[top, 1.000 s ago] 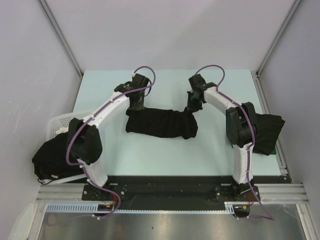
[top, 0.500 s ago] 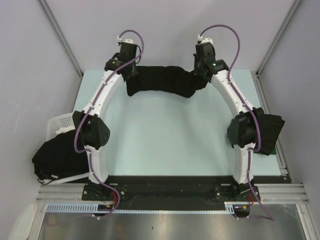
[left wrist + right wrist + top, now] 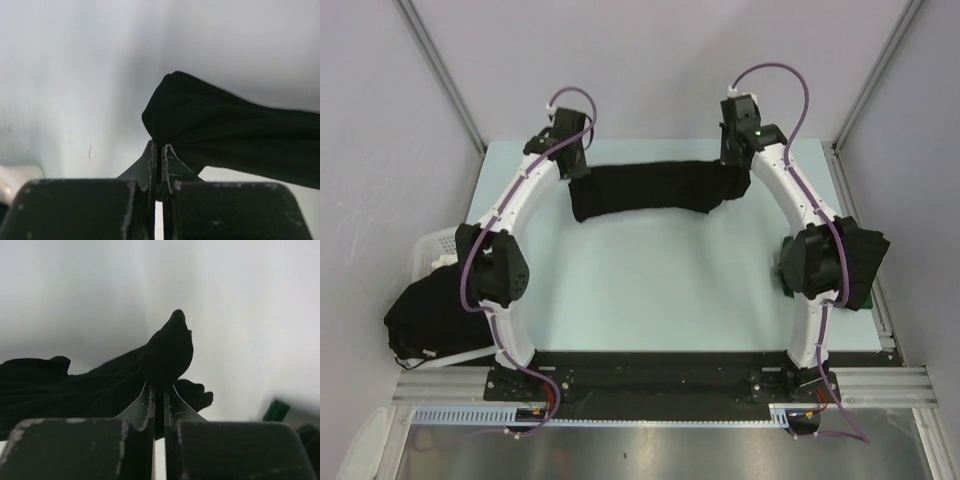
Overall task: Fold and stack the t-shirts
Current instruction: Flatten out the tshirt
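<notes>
One black t-shirt hangs stretched between both grippers above the far part of the pale table. My left gripper is shut on the shirt's left end, my right gripper is shut on its right end. In each wrist view the cloth bunches just past the pinched fingertips. More black t-shirts lie in a heap on the white basket at the near left, and another dark pile lies at the right edge.
A white slotted basket stands off the table's left side. Something green shows beside the right pile. Grey walls and metal posts close in the table on three sides. The arm bases sit along the near rail.
Both arms swung the held shirt from the table's middle up to the far edge, then brought it slightly nearer; the cloth is now pulled out straighter between them.
</notes>
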You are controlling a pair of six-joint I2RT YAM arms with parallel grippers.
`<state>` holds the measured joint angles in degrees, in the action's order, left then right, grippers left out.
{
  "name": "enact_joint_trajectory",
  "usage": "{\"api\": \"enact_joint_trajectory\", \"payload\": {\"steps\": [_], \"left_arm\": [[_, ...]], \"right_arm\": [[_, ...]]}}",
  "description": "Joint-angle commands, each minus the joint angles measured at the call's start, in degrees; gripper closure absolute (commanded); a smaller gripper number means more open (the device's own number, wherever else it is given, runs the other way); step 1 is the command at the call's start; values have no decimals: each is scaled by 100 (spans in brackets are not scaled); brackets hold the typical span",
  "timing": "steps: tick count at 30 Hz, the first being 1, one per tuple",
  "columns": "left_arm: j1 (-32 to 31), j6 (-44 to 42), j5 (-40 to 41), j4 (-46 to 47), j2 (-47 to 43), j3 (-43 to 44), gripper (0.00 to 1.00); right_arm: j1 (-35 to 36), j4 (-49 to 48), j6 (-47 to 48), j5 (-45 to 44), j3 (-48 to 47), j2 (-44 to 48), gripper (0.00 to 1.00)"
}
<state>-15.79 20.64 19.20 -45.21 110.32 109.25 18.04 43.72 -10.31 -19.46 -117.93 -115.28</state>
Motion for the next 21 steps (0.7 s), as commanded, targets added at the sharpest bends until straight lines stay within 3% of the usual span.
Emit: {"api": "enact_joint_trajectory", "payload": {"steps": [1, 4, 9, 13, 20, 21], "left_arm": [[208, 28, 506, -77, -678, -1229, 100], [304, -25, 541, 118, -758, -1293, 100], [357, -131, 426, -373, -39, 77, 100], [357, -148, 409, -384, 253, 580, 100], [357, -87, 523, -541, 60, 116, 98], [357, -87, 567, -541, -1, 18, 96]], "right_arm": [[-363, 455, 46, -796, 700, 207, 100], [-538, 172, 108, -621, 667, 270, 100], [-714, 488, 108, -436, -606, -406, 100], [-723, 304, 46, -313, -793, -591, 100], [-723, 382, -7, -233, -347, -618, 71], [-723, 356, 20, -242, -232, -514, 71]]}}
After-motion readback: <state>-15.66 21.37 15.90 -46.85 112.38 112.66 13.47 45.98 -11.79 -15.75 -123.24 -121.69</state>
